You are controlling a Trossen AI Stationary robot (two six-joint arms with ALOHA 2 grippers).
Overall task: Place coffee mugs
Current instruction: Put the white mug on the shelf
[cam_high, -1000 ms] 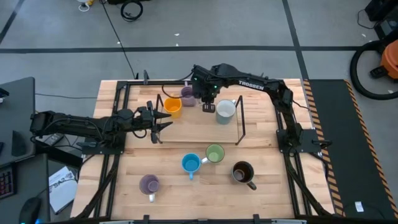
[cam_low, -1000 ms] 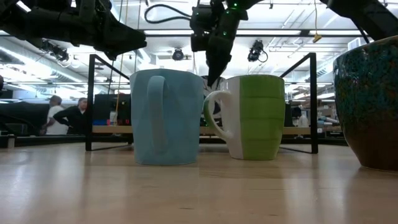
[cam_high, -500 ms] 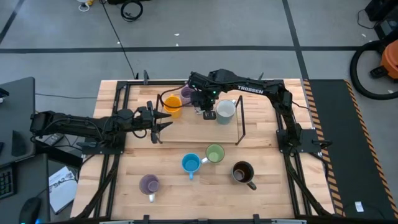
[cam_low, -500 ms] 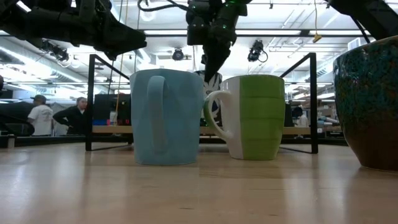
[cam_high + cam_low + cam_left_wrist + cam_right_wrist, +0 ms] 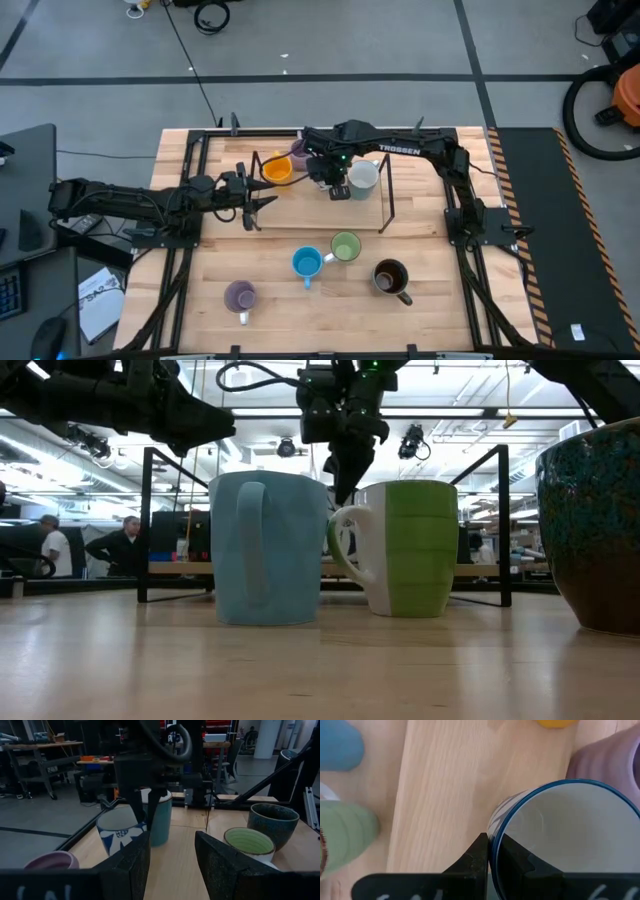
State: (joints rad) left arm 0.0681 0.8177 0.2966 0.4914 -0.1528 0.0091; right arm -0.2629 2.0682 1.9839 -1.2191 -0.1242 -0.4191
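My right end effector (image 5: pixel 338 186) is pinched on the rim of the patterned mug (image 5: pixel 565 840), one finger inside, one outside, over the back of the desk (image 5: pixel 300 215) inside the rack (image 5: pixel 385 195). Pale mug (image 5: pixel 362 177) just beside it, orange mug (image 5: pixel 277 170) and lavender mug (image 5: pixel 300 153) near. Left end effector (image 5: pixel 262 192) hovers apart, fingers parted, empty. Blue mug (image 5: pixel 307 264), green mug (image 5: pixel 345 247), brown mug (image 5: pixel 390 277), purple mug (image 5: pixel 240 296) sit at the front.
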